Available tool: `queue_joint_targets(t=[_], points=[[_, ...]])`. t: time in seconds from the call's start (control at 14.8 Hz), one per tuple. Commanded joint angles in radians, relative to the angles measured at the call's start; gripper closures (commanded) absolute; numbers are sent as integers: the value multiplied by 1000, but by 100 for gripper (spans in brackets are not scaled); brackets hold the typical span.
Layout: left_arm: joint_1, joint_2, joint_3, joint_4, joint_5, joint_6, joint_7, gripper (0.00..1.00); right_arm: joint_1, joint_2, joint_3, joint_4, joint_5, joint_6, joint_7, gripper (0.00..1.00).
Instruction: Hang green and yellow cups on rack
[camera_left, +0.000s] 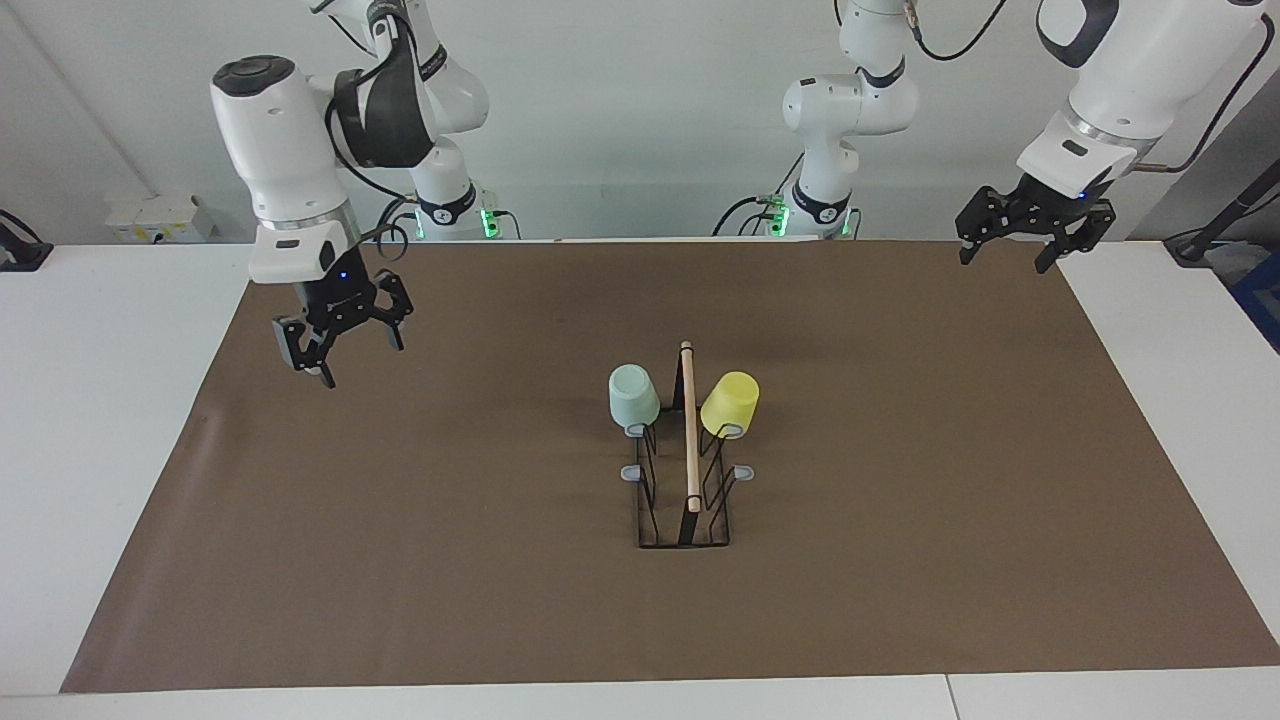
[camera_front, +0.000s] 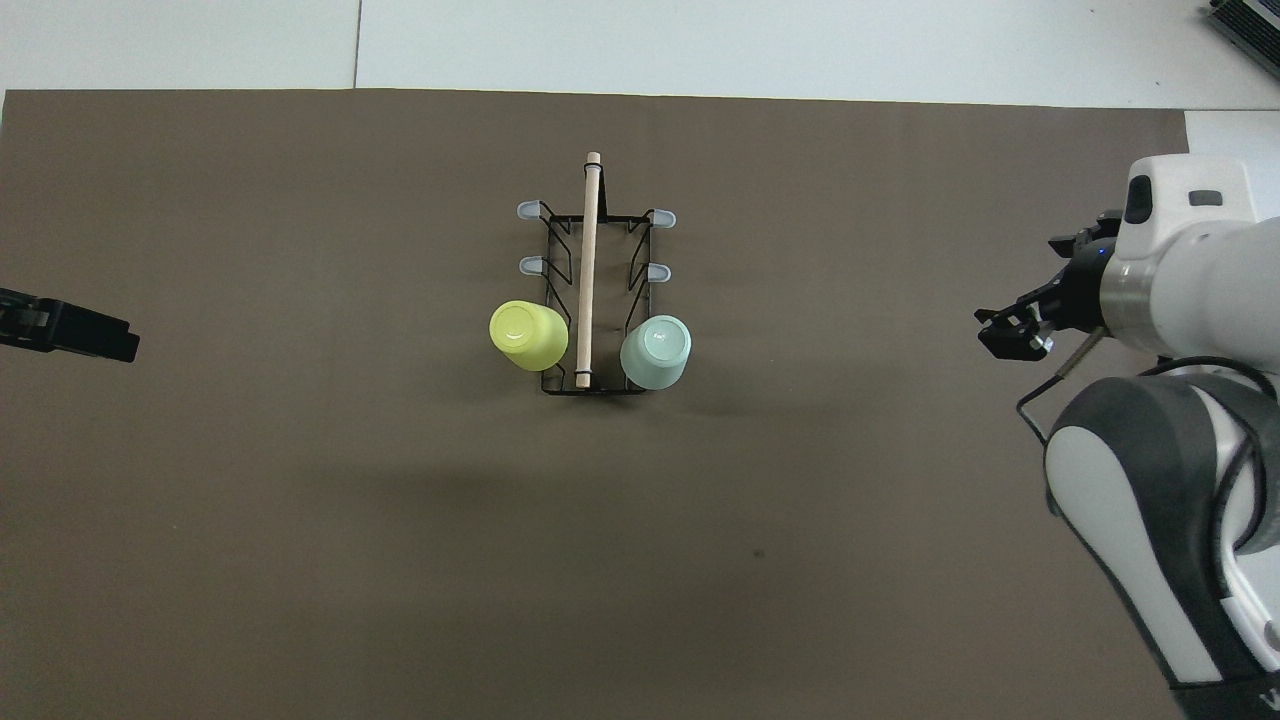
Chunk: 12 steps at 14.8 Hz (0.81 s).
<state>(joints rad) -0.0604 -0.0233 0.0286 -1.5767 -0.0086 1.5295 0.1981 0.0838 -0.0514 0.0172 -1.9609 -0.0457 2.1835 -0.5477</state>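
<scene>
My right pincer hangs with its fingers apart and nothing between them, over the brown mat toward the right arm's end of the tabletop, well clear of the rack. My left pincer is likewise spread and empty, raised over the mat at the left arm's end. I judge that the left is parked wide and the right is still moving clear, so that neither can knock what hangs at the centre.

The rack stands at the middle of the mat, its wooden rod running along the top, pointing toward and away from the robots. The green cup sits mouth-down over a prong on the side toward my right arm; the yellow cup sits the same way, slightly tilted outward, on the side toward my left arm. Both occupy the pair of prongs nearest the robots. Inverted over a prong, each cup is carried from inside, which is why neither needs holding.

The remaining grey-tipped prongs, farther from the robots, are bare. From this arrangement I judge the task complete, with my left arm waiting and my right still moving.
</scene>
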Motion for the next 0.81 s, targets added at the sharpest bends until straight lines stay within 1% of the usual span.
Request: queue_joint_targets(t=[0.0,0.14,0.2,0.34,0.47,0.54,0.61,0.75], points=[[-4,-6,-2,7,18,-17,-12,0,14,18,0,84,-87,-138,303,0],[-4,-6,-2,9,18,-14,-9,0,13,25,1,204,-86,-329,461,0],[-3,-4,1,9,21,-6,-8,0,5,31,1,265,-77,-422,509,0],[4,-4,2,10,21,-3,-14,0,-6,25,-11,345,-31,-555,531,0],[5,-3,11,14,22,6,-9,0,-47,22,-29,414,47,-660,546,0],[5,-3,11,14,22,6,-8,0,-68,22,-31,437,75,-698,558,0],[5,-1,11,15,22,5,-9,0,-87,21,-33,439,76,-714,558,0],[5,8,10,29,24,-6,-9,0,-95,-16,-31,368,73,-700,560,0]])
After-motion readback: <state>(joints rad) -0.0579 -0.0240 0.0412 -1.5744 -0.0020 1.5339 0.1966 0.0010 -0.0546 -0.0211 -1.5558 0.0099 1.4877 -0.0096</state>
